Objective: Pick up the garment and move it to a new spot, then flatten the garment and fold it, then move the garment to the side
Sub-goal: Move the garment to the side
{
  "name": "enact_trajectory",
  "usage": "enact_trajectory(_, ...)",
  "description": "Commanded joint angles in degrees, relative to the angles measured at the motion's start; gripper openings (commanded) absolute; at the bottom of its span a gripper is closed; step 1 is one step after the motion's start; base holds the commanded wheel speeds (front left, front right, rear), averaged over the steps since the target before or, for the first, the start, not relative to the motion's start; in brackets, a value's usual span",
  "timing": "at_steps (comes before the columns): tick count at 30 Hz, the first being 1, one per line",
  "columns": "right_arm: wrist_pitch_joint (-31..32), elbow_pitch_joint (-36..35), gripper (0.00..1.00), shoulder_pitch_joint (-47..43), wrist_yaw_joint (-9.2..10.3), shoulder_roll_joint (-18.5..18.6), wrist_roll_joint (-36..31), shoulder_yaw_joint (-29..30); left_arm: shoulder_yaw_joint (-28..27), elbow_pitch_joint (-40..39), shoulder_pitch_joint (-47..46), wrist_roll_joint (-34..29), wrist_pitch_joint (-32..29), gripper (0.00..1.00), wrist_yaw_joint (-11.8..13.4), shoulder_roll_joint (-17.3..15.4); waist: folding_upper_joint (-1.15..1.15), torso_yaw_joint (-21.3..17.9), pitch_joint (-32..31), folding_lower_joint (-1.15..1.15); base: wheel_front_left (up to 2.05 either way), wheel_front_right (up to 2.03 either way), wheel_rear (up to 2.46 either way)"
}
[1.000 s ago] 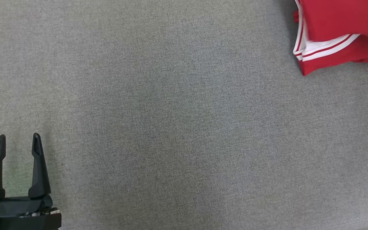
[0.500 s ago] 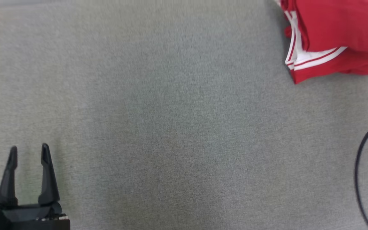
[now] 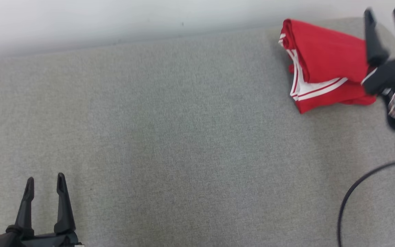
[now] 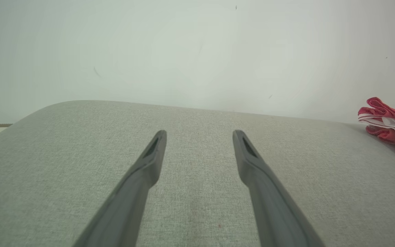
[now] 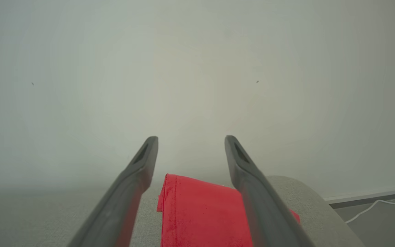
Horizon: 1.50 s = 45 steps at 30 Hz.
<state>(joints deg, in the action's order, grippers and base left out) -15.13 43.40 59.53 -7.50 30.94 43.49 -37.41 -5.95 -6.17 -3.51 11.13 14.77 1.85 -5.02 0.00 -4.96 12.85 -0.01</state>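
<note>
Folded red fabric garment with white striped trim lies at the far right corner of the grey woven cushion surface, close to the pale wall. I see my right gripper over its right edge, fingers spread (the wrist view shows red cloth below them). My left gripper sits well apart at the near left, likewise spread, over bare grey weave.

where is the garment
Head view: the garment lies folded at the far right corner of the cushion by the wall, the right tool at its right edge.
</note>
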Motion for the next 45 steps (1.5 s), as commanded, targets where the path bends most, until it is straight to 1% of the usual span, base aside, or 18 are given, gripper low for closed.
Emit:
enact_trajectory(1, -0.08, -2.0, 1.0, -4.01, 0.02, -1.72, -2.75, 2.68, 0.12, 0.54, 0.92, 0.2, 0.37, 1.0, 0.0, 0.14, 0.0, 0.16, -2.36, 0.01, 0.0, 0.0, 0.0)
enact_trajectory(6, -0.09, -7.45, 1.0, -12.22, 0.02, -5.17, -8.26, 9.59, 0.09, 0.92, 1.43, 0.23, 0.35, 1.0, -0.28, 0.65, 0.0, 0.66, -4.55, 0.01, 0.0, 0.0, 0.0)
enact_trajectory(11, -0.1, -12.01, 1.0, -19.06, 0.02, -8.83, -12.92, 13.96, -0.28, 1.0, 2.59, 0.17, 0.36, 1.0, -0.54, 0.95, 0.0, 0.86, -6.35, 0.01, 0.0, 0.0, 0.0)
enact_trajectory(14, -0.1, -14.7, 1.0, -22.86, 0.02, -11.54, -15.51, 15.0, -0.39, 0.95, 2.83, -0.06, 0.37, 1.0, -0.66, 1.15, 0.0, 0.93, -7.06, 0.01, 0.0, 0.0, 0.0)
enact_trajectory(16, -0.1, -16.19, 1.0, -25.26, 0.02, -13.06, -17.54, 14.63, -0.26, 0.96, 3.1, -0.19, 0.37, 1.0, -0.6, 1.27, 0.0, 1.1, -7.49, 0.01, 0.0, 0.0, 0.0)
enact_trajectory(17, -0.1, -16.19, 1.0, -25.26, 0.02, -13.06, -17.54, 14.63, -0.26, 0.96, 3.1, -0.19, 0.37, 1.0, -0.6, 1.27, 0.0, 1.1, -7.49, 0.01, 0.0, 0.0, 0.0)
enact_trajectory(21, -0.1, -19.52, 1.0, -29.86, 0.02, -15.29, -20.07, 14.94, 0.23, 1.15, 3.43, -0.42, 0.37, 1.0, -0.64, 1.46, 0.0, 1.64, -8.05, 0.01, 0.0, 0.0, 0.0)
enact_trajectory(31, -0.09, -28.07, 1.0, -41.39, 0.01, -20.52, -27.75, 20.29, 0.29, 1.39, 5.0, -0.42, 0.38, 1.0, -0.78, 1.86, 0.0, 2.99, -9.76, 0.01, 0.0, 0.0, 0.0)
enact_trajectory(38, -0.1, -32.7, 1.0, -48.78, 0.01, -22.97, -32.76, 24.04, 0.53, 1.56, 6.25, -0.53, 0.38, 1.0, -0.37, 2.0, 0.0, 3.66, -11.0, 0.01, 0.0, 0.0, 0.0)
enact_trajectory(45, 0.1, -35.64, 1.0, -54.43, 0.01, -24.87, -35.48, 24.93, 0.72, 2.52, 7.64, -1.11, 0.38, 1.0, 0.44, 2.03, 0.0, 3.86, -12.64, 0.01, 0.0, 0.0, 0.0)
